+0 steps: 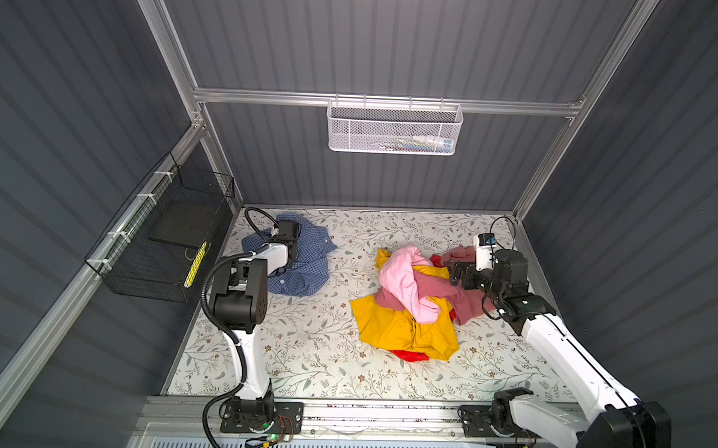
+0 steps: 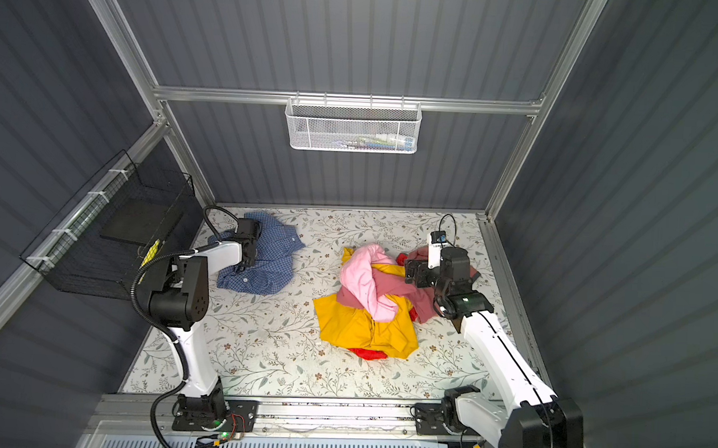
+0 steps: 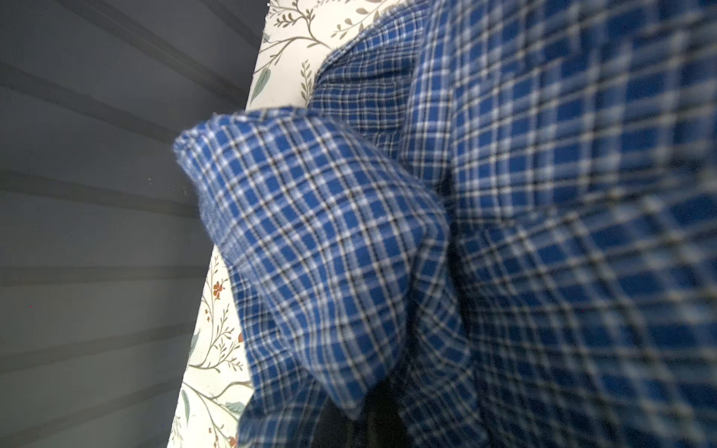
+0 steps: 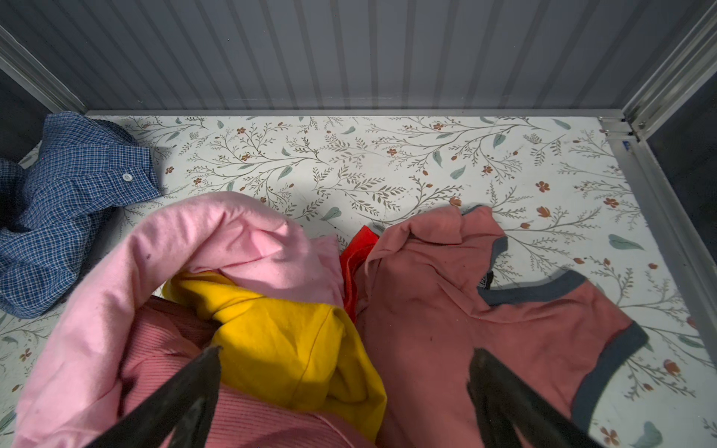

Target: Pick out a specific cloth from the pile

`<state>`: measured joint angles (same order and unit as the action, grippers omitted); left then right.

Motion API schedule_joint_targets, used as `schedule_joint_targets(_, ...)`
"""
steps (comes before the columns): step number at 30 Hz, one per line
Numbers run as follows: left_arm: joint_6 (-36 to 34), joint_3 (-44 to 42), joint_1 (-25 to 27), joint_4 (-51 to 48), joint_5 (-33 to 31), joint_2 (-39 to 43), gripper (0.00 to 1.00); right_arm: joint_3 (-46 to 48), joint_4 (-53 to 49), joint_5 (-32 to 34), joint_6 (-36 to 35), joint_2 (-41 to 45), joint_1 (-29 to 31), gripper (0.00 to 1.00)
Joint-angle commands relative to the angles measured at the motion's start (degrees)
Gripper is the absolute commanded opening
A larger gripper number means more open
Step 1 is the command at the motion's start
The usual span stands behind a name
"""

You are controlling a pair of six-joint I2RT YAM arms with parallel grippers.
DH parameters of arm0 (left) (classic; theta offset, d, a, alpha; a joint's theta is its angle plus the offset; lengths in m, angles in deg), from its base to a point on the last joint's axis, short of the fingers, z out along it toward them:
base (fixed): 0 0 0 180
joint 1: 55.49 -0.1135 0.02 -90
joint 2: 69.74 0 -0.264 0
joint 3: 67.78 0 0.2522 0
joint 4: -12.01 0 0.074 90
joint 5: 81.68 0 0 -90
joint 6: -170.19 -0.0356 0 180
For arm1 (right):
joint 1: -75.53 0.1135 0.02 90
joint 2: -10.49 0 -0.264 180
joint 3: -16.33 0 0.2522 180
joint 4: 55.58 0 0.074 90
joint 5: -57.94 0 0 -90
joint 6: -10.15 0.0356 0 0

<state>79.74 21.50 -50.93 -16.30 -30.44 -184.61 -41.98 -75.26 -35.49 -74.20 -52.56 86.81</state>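
The cloth, a blue-and-white small-checked shirt, lies bunched at the table's back left, apart from the pile. My left gripper sits down on it and is shut on its fabric. In the left wrist view the cloth fills the middle and right of the picture and hides the fingers. The pile of yellow, light pink, dusty rose and red garments lies right of centre. My right gripper hovers open over the pile's right side, above yellow and rose fabric, holding nothing. The cloth also shows there.
A black wire basket hangs on the left wall beside the left arm. A white mesh basket hangs high on the back wall. Aluminium posts and grey walls close in the floral table on three sides.
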Motion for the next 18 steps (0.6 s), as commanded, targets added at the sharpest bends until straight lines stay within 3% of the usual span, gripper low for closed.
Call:
schedule_joint_targets(1,1.23,0.52,0.23,-2.24,0.81,1.85,0.0,0.87,0.21,1.17,-0.8,-0.06,-0.21,0.99)
schedule_joint_targets(3,1.38,0.44,0.19,-2.67,0.92,2.88,0.03,0.72,0.16,1.4,-1.08,-0.23,-0.28,0.99)
schedule_joint_targets(6,2.74,-0.81,0.19,-2.29,3.11,5.35,0.45,0.18,-0.37,1.64,-1.6,0.02,-0.28,0.99)
schedule_joint_targets(8,3.98,-1.96,0.22,-1.72,4.95,7.5,0.66,0.34,-0.32,2.18,-2.01,0.53,-0.47,0.99)
schedule_joint_targets(15,6.66,-3.99,0.28,-2.77,7.5,14.19,0.96,0.43,-1.13,2.84,-3.79,2.47,-2.26,0.99)
schedule_joint_targets(18,8.27,-4.5,0.28,-4.99,8.1,16.49,1.0,0.78,-1.33,3.18,-4.33,3.6,-3.47,0.99)
